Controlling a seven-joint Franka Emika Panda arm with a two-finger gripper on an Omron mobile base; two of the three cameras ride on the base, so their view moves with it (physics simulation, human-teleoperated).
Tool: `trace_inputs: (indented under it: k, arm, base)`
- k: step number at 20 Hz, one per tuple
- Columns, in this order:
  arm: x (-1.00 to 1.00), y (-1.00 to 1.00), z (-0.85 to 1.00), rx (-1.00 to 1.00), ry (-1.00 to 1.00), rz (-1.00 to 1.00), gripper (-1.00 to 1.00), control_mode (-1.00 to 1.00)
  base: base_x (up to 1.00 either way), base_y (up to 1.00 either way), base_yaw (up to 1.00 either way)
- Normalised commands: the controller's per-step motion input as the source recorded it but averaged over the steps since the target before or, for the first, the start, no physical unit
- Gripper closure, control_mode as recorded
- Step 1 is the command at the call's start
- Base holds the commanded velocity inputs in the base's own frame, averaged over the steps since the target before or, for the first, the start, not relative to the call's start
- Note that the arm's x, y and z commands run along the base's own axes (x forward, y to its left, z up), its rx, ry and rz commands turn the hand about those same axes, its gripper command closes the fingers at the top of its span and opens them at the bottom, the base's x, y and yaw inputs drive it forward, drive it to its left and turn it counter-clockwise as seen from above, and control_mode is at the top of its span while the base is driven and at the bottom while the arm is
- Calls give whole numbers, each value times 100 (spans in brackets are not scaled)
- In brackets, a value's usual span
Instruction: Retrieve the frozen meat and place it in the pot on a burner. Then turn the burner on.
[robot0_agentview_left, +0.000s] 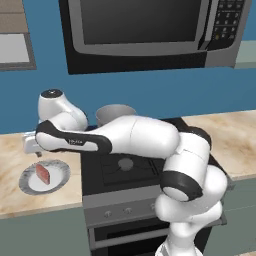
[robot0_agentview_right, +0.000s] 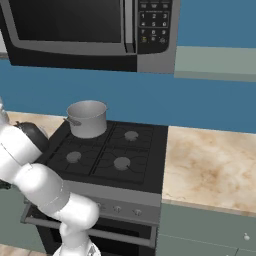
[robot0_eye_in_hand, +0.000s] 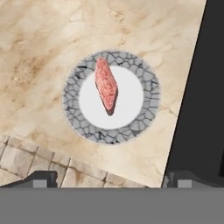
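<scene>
The frozen meat (robot0_eye_in_hand: 106, 84) is a small reddish-pink wedge lying on a round white plate with a grey rim (robot0_eye_in_hand: 74, 105). In the left base view the frozen meat (robot0_agentview_left: 42, 174) and its plate (robot0_agentview_left: 60, 172) rest on the marble counter left of the stove. My gripper (robot0_agentview_left: 30, 148) hovers a little above the plate, apart from the meat. Its fingertips (robot0_eye_in_hand: 41, 179) stand wide apart in the hand view, so the gripper (robot0_eye_in_hand: 114, 179) is open and holds nothing. The grey metal pot (robot0_agentview_right: 87, 118) stands on the stove's back-left burner, and another burner (robot0_agentview_right: 122, 162) lies in front.
The black stove (robot0_eye_in_hand: 205, 87) borders the plate's counter on one side. Control knobs (robot0_agentview_right: 136, 212) line the stove front. A microwave (robot0_agentview_left: 150, 30) hangs above the cooktop. More marble counter (robot0_agentview_right: 210, 165) extends right of the stove.
</scene>
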Motion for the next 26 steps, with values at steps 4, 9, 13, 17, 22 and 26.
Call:
trace_inputs:
  k: [4, 9, 13, 17, 22, 26]
  arm:
    - [32, 23, -16, 0, 0, 0, -100, -100]
    - [7, 2, -20, -4, 0, 0, -100, -100]
    - [21, 8, -30, -2, 0, 0, -100, -100]
    - [26, 13, -32, -1, 1, 0, -100, -100]
    - [29, 9, -34, 0, 5, 0, -100, -100]
    - [19, 22, -23, -4, 3, 0, -100, -100]
  base:
    - [0, 0, 0]
    - [0, 0, 0]
    - [0, 0, 0]
    - [0, 0, 0]
    - [0, 0, 0]
    - [0, 0, 0]
